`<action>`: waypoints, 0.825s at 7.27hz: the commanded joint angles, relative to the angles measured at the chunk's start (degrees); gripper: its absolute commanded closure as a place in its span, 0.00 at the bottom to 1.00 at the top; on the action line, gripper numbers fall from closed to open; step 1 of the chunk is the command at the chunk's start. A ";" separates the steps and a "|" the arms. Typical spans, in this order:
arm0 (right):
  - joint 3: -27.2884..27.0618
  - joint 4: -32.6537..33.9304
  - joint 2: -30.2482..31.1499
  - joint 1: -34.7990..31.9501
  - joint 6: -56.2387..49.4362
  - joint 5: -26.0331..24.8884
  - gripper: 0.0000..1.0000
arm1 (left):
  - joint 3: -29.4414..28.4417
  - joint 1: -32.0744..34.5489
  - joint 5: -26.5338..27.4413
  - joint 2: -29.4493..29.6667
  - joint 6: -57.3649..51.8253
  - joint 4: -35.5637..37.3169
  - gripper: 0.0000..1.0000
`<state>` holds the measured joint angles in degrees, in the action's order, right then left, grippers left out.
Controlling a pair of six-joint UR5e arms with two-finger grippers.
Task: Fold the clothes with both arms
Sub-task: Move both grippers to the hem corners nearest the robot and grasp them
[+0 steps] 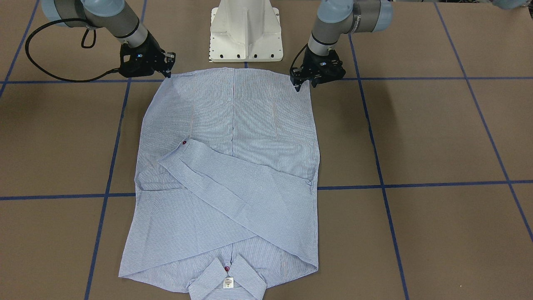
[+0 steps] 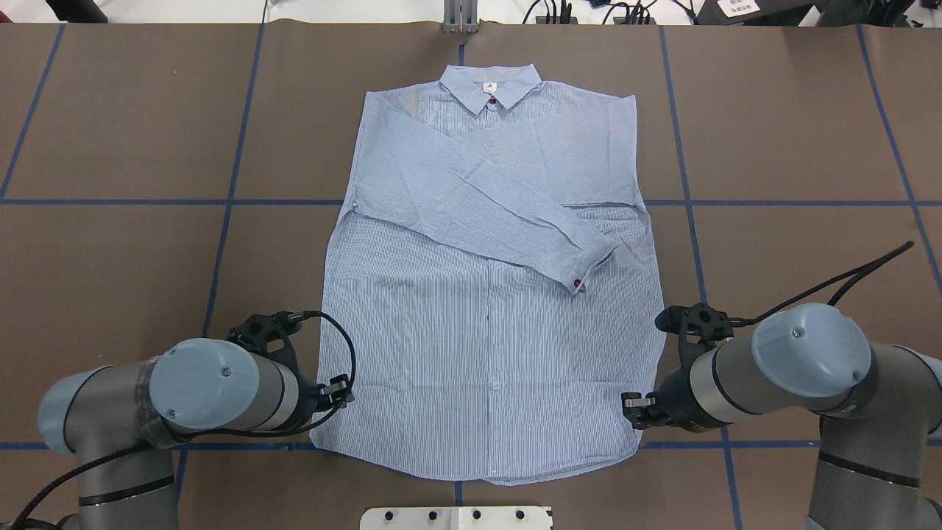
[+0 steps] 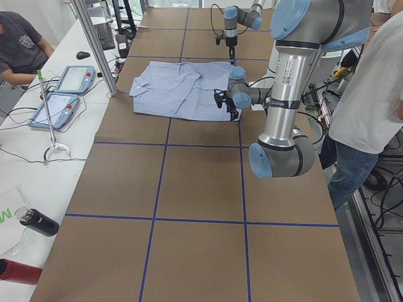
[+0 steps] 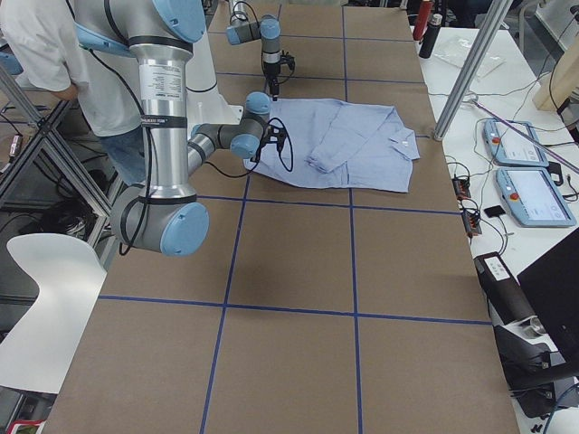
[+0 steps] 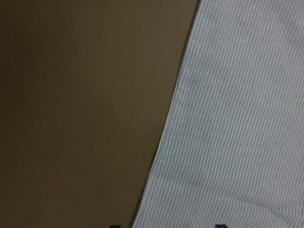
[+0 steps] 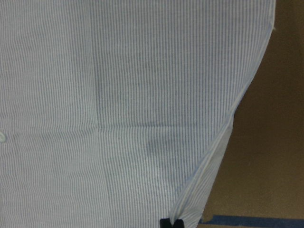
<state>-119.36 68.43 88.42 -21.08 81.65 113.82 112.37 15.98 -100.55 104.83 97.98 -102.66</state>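
Note:
The light blue striped shirt [image 1: 233, 166] lies flat on the brown table, collar [image 2: 491, 82] at the far side and both sleeves folded across its chest [image 2: 486, 294]. My left gripper [image 2: 342, 390] sits at the near left hem corner. It is open, and its two fingertips stand wide apart over the shirt's edge [image 5: 166, 226]. My right gripper [image 2: 633, 408] is at the near right hem corner. Its fingertips are pressed together on the shirt's side edge [image 6: 171, 223], which lifts slightly there. In the front-facing view the left gripper [image 1: 304, 84] and right gripper [image 1: 168, 68] flank the hem.
The white pedestal base [image 1: 245, 33] stands just behind the hem. Blue tape lines [image 2: 228, 202] cross the table. A standing person [image 3: 371, 94] is beside the robot, and a seated person [image 3: 19, 44] by two teach pendants [image 3: 69, 78]. Bottles [image 3: 38, 221] lie off the table's end.

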 commanded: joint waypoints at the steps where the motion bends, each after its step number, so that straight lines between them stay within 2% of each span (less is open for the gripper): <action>1: 0.00 0.03 0.00 -0.63 0.00 0.88 1.00 | -0.05 -0.68 0.00 -0.07 0.02 0.26 0.51; 6: 0.00 0.21 0.00 -0.81 0.00 0.97 1.00 | 0.57 -0.77 0.00 -0.07 0.02 3.51 0.52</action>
<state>-119.35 68.63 88.42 -21.93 81.65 114.78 112.82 15.21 -100.55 104.79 98.00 -99.82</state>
